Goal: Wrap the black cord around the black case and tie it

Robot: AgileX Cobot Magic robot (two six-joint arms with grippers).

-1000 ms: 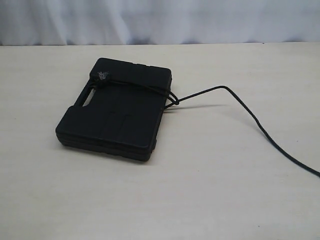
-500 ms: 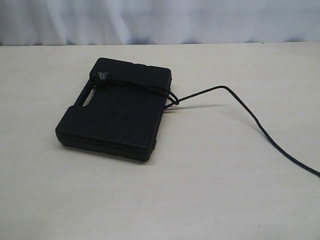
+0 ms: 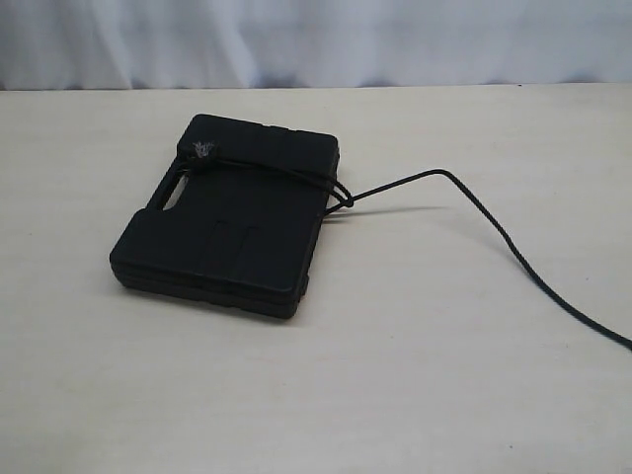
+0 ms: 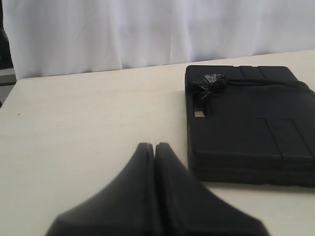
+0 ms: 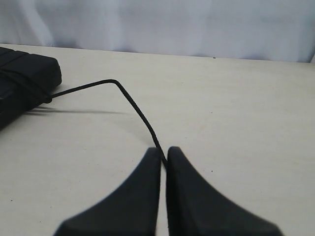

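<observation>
The black case (image 3: 222,232) lies flat on the pale table (image 3: 415,375), left of the middle in the exterior view, with its handle slot (image 3: 176,193) on the side turned away from the right arm. The black cord (image 3: 494,222) crosses the far part of the lid from a frayed tuft (image 3: 202,151) near the slot to the opposite edge. There it seems to loop round the side, though the underside is hidden. From that edge the cord rises clear of the table, casting a shadow beneath it, bends, and slopes off toward the right. The right gripper (image 5: 163,153) has its fingers pressed together on the cord, which vanishes between the tips, and this pinch is likely what lifts the free length. The left gripper (image 4: 154,146) is closed on nothing and hangs well short of the case, pointing over bare table to the left of the slot end and the tuft, probably placed to steady that end or take the cord. Judging by the single band across the lid, the wrapping looks begun and the final tie not yet made.
</observation>
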